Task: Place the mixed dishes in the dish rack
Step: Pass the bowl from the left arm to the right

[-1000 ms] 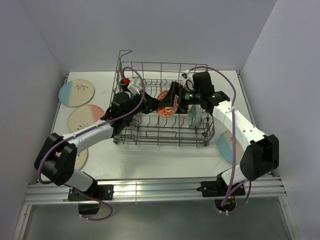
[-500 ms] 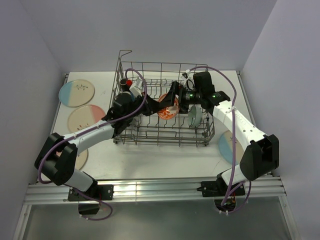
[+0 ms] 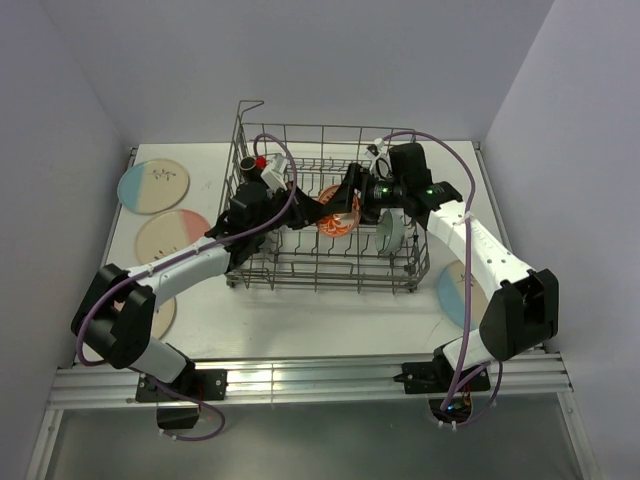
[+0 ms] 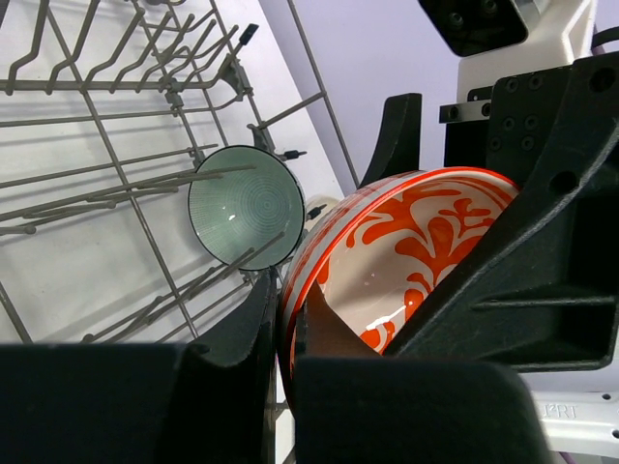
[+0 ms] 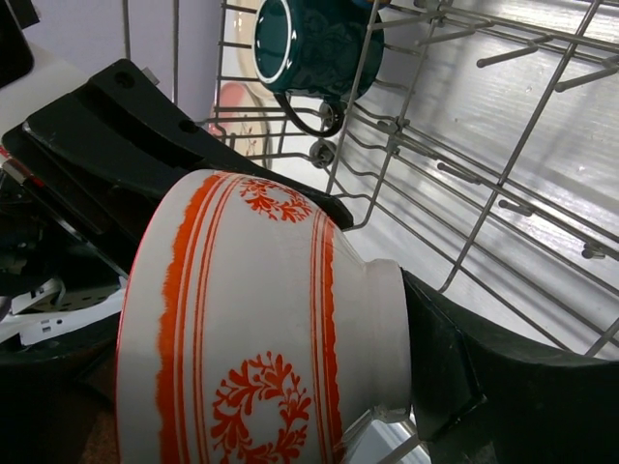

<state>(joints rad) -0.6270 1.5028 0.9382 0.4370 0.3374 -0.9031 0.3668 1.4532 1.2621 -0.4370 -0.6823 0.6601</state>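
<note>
So the rack [image 3: 320, 272] sits dead centre of the top view, with both arms reaching into it from the lower corners. Four plates [image 3: 172, 237] are out on the table [image 3: 300, 320]: three on the left side, one partly under the left arm, and one at the right edge. None of them is loaded yet.

The thing that matters is the orange-red bowl [image 3: 338, 222], up over the middle of the rack between the two claws. I can't tell if it touches the tines. It's roughly upright. Its mouth faces up toward the camera in the top view.

The left claw [image 4: 287, 324] is pinched tight on the bowl's rim, at the bottom middle of its wrist view. The right claw [image 5: 290, 242] has its jaws spread wide around the whole bowl. One finger is against the foot at lower right of its wrist view, the other up by the mouth. Whether it's actually squeezing yet, I can't tell.

Looks like a handover to me. The next bit depends on the right claw having that foot-to-mouth line squarely between its fingers before the left lets go of the rim.

Already in the rack are a green bowl [image 4: 245, 206] and a teal mug [image 5: 314, 39].
</note>
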